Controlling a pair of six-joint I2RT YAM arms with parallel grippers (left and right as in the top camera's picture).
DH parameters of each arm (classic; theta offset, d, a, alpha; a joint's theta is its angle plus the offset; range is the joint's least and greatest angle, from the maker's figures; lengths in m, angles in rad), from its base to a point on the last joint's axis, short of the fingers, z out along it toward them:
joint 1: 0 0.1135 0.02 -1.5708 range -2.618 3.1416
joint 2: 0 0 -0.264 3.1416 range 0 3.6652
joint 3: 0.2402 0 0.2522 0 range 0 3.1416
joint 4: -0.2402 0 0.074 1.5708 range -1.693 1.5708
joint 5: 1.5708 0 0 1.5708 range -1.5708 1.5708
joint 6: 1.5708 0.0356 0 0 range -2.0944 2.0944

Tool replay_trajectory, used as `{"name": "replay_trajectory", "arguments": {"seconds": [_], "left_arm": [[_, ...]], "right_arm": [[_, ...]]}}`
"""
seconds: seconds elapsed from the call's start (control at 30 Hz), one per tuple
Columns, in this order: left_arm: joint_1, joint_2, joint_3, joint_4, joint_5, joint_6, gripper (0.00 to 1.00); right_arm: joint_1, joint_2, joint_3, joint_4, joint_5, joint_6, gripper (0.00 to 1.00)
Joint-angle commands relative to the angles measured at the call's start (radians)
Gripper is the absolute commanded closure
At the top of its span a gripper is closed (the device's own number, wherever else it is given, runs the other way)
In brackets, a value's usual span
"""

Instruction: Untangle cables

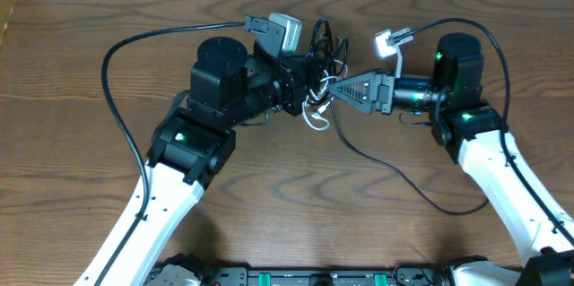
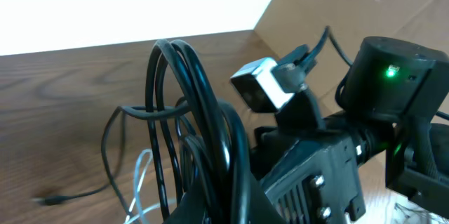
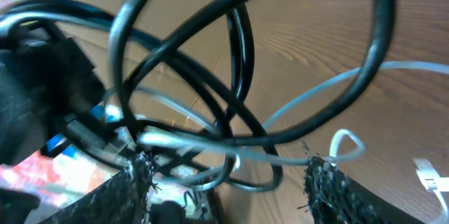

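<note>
Both arms meet at mid-desk (image 1: 287, 223), claws facing each other over the cable knot.

Left claw (image 1: 303, 86): reaches in from the left. Its fingers are hidden in the overhead view, but in its own wrist view they are closed. In that wrist view, black cable (image 2: 210, 104) loops rise upright right in front of the camera.

Right claw (image 3: 231, 189): reaches in from the right, fingers (image 3: 137, 189) spread apart. Black loops and the white cable (image 3: 182, 140) cross the gap between them. No clamp on either cord is visible.

Black cable: bunched in several loops between the two claws and just beyond them on the far side. One long strand runs out of the knot toward the near right, lying on the desk, and curves back up near the right arm.

White cable: threaded through the black loops. A short white loop hangs in the air just near of the claws.

Cords are still tangled together at the centre.
</note>
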Motion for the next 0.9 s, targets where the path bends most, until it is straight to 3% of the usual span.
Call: {"name": "replay_trajectory", "arguments": {"seconds": [0.0,0.17,0.4,0.87], "left_arm": [[0.002,-0.001,0.018,0.042,0.110,-0.005,0.93],[0.002,-0.001,0.018,0.048,0.138,-0.054,0.92],[0.002,-0.001,0.018,0.048,0.282,-0.084,0.92],[0.122,-0.020,0.018,0.070,0.280,-0.084,0.93]], "right_arm": [[0.032,-0.005,0.002,-0.013,0.127,0.039,0.30],[0.073,-0.005,0.002,-0.048,0.264,0.033,0.29],[0.092,-0.005,0.002,-0.309,0.622,0.026,0.29],[0.015,-0.005,0.002,-0.705,0.954,-0.061,0.29]]}}
